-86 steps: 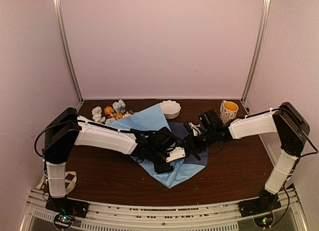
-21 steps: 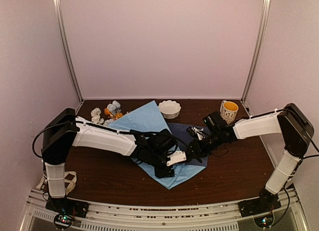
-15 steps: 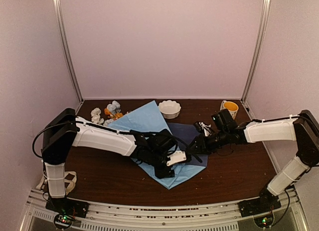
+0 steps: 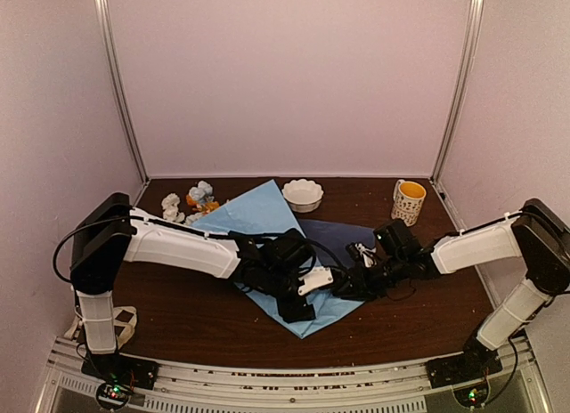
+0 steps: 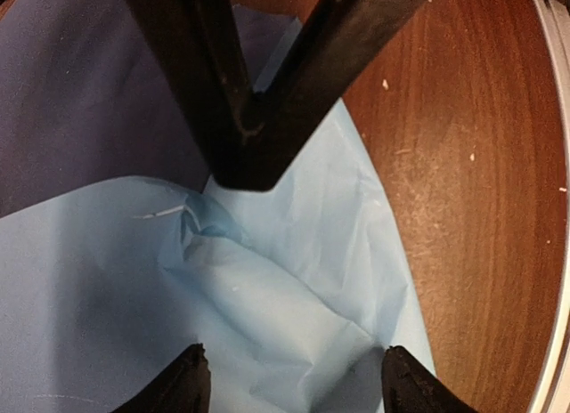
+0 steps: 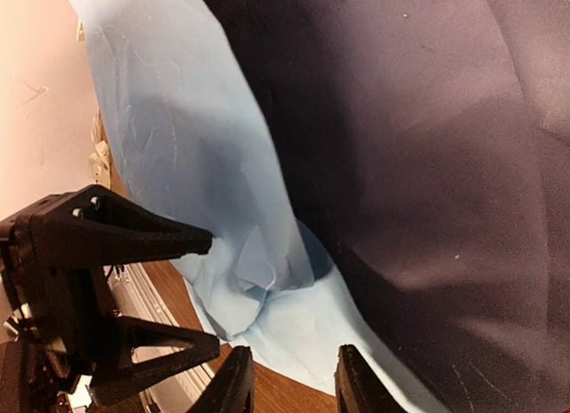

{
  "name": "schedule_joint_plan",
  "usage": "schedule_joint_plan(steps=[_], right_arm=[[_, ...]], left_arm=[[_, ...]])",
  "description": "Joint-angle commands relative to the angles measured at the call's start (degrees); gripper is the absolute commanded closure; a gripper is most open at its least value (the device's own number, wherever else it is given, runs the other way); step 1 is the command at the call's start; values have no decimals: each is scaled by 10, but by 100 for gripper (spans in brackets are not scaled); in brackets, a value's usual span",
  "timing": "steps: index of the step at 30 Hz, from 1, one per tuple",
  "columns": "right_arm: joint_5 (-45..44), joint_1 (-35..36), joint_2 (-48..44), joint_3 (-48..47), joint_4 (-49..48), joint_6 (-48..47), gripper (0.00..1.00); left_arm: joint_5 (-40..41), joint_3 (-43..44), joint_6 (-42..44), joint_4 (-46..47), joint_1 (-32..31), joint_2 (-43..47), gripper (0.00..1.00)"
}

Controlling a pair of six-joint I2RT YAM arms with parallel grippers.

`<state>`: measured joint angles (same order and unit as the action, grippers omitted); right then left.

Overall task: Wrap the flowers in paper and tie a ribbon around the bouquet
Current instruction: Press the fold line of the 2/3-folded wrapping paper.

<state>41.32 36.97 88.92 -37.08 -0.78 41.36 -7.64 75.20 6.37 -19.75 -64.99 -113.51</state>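
Observation:
The paper (image 4: 258, 219) lies across the table's middle, light-blue face up on the left and dark-blue face (image 4: 343, 235) up on the right, with a crumpled fold near its front. The flowers (image 4: 191, 199) poke out past its back left edge. Tip to tip over that fold are my left gripper (image 4: 319, 284) and right gripper (image 4: 349, 284). The left gripper (image 5: 296, 382) is open, with light-blue paper (image 5: 267, 288) beneath the gap. The right gripper (image 6: 294, 386) stands narrowly open over the paper's front edge (image 6: 303, 342), holding nothing. A looped beige band (image 4: 125, 322), perhaps the ribbon, lies by the left arm's base.
At the back centre stands a white fluted bowl (image 4: 304, 194), and a mug (image 4: 409, 199) with a yellow inside is at the back right. Brown tabletop (image 4: 427, 315) shows in front of the paper and to its right.
The right arm has drawn back and lowered its gripper to the paper's front edge. The left jaws have spread wider. Less of the dark-blue face shows.

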Motion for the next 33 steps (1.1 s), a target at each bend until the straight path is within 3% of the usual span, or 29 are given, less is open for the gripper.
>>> schedule_joint_plan(steps=[1, 15, 25, 31, 33], right_arm=[[4, 1, 25, -7, -45, 15, 67], [8, -7, 60, -17, -147, 82, 55], [26, -12, 103, -38, -154, 82, 52], [10, -12, 123, -70, -97, 40, 52], [21, -12, 130, -79, -103, 42, 60]], left_arm=[[-49, 25, -29, 12, -2, 5, 29], [13, 64, -70, -33, -3, -36, 32], [21, 56, -67, -19, -2, -34, 48], [12, 64, -60, -24, -3, -38, 35], [11, 68, -59, -28, -4, -41, 33]])
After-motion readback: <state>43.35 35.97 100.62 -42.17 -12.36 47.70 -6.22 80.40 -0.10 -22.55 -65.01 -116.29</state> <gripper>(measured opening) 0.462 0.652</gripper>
